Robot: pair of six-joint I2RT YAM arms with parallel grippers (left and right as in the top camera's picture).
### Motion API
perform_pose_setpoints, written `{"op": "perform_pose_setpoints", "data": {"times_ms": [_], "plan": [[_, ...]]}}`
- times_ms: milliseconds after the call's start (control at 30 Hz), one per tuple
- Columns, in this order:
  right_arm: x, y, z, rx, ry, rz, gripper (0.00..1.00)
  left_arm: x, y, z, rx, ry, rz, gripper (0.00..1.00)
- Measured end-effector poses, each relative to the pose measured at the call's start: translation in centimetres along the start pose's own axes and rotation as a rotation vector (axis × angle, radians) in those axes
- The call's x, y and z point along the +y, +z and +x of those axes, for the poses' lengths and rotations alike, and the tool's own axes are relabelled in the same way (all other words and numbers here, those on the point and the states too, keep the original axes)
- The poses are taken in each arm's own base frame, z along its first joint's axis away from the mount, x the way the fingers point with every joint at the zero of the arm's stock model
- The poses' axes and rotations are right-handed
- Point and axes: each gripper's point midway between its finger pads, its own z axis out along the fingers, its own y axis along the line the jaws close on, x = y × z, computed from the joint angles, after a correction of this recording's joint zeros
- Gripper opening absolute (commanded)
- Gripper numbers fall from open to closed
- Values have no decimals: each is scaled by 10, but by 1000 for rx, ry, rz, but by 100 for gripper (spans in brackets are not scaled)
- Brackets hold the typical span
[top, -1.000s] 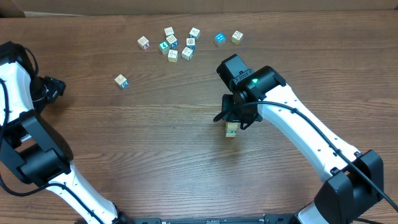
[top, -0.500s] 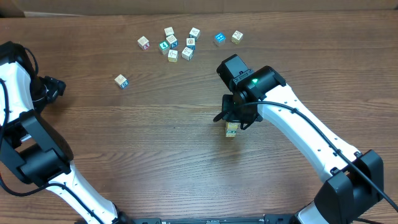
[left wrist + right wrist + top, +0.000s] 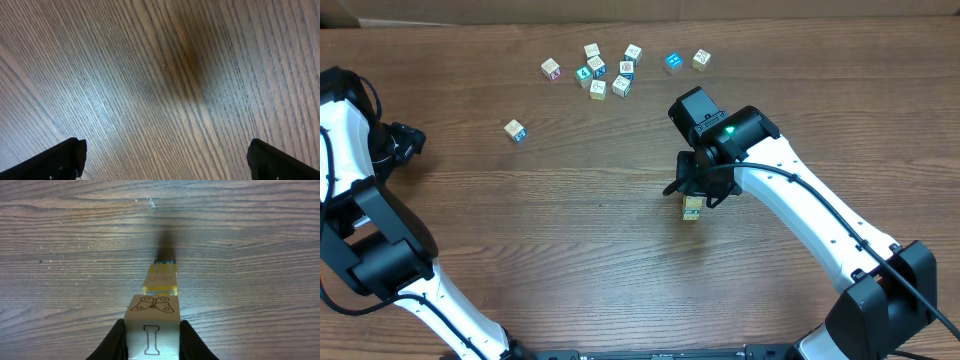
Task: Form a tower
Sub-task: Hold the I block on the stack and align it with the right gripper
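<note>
The tower (image 3: 692, 208) stands on the table (image 3: 570, 250) a little right of the middle of the overhead frame. From above, the right gripper (image 3: 698, 190) and its wrist cover most of it, so only a pale and yellow bit shows below the black fingers. The number of cubes in it cannot be counted there.

In the right wrist view the tower (image 3: 161, 280) runs up the centre of the lower half. The top cube (image 3: 152, 330), printed with a butterfly and a letter I, sits at the bottom edge, and its lower part is cut off. The right gripper (image 3: 152, 342) is clamped on this cube, one finger pressed against each side. Whether the cube rests on the yellow one beneath it or hangs just above cannot be told.

The left gripper (image 3: 405, 140) is at the far left edge of the overhead frame, well away from the tower. Its fingers are spread wide with nothing between them. The left wrist view shows only their two dark tips (image 3: 65, 159) in the bottom corners over bare wood.

Loose cubes (image 3: 595, 70) lie scattered in the upper middle of the overhead frame. A single cube (image 3: 514, 130) lies apart toward the upper left.

Nothing has shifted since the earlier frames; the arms, tower and loose cubes are all placed as before.
</note>
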Motion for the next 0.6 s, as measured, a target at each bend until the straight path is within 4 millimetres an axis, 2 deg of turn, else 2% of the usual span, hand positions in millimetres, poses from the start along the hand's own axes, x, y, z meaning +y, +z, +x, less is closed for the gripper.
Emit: {"op": "perform_pose_setpoints", "data": {"times_ms": [133,333,600], "plan": [[1,1,-1,-6,0,-2,4,0,0,0,0,0,0,99],[-4,14,5,12,0,11,4,0,0,0,0,0,0,100],[-3,15,4,6,0,7,4,0,0,0,-1,0,0,99]]}}
